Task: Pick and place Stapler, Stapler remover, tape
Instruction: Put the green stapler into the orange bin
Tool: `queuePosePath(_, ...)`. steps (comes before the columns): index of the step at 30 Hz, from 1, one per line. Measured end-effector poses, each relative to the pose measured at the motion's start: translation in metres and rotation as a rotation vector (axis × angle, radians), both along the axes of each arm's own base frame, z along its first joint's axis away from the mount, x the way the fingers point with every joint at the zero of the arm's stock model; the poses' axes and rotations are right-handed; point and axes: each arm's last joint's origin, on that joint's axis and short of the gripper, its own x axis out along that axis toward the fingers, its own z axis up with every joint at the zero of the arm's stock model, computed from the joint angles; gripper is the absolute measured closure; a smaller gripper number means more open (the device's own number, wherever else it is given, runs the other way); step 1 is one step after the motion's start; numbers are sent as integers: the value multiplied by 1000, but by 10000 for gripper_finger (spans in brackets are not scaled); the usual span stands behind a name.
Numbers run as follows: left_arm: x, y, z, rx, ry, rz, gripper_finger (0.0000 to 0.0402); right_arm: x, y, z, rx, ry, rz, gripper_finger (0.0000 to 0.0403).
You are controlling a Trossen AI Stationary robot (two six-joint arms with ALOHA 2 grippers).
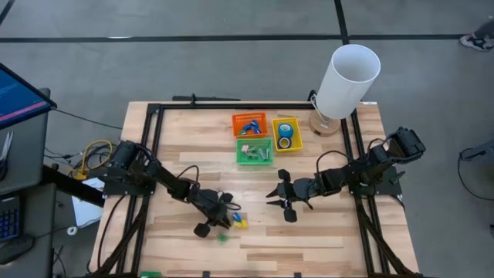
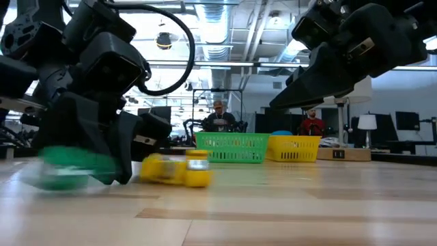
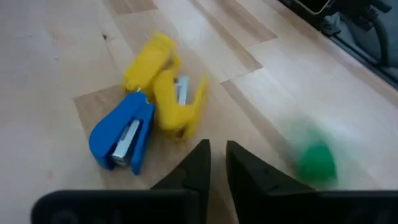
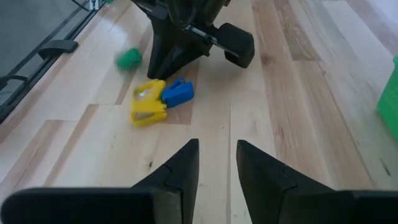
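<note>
Left gripper (image 3: 216,163), fingers nearly pressed together and empty, hovers by the blue stapler (image 3: 120,135): light, slippery plastic, best pinched across its sides.

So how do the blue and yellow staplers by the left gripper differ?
The blue stapler is a single closed piece; the yellow one looks sprung open or may be two yellow pieces, I cannot tell which. The blue shows a metal strip along its length, the yellow a small metal patch. In the right wrist view the blue lies nearer the left gripper. Both lie on the table, touching, ungripped.
</note>
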Motion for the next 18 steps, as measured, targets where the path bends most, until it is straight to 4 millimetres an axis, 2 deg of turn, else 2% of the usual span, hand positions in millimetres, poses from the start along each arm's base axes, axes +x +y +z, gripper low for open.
queuePosePath(8,3,8,13,30,-66,12,397,0,0,-1,-3,8,0,302)
queuePosePath(13,5,19,16,27,-49,64,391,0,0,-1,-3,8,0,302)
queuePosePath(18,-9,31,40,-64,123,103,372,-1,0,-1,-4,11,0,302)
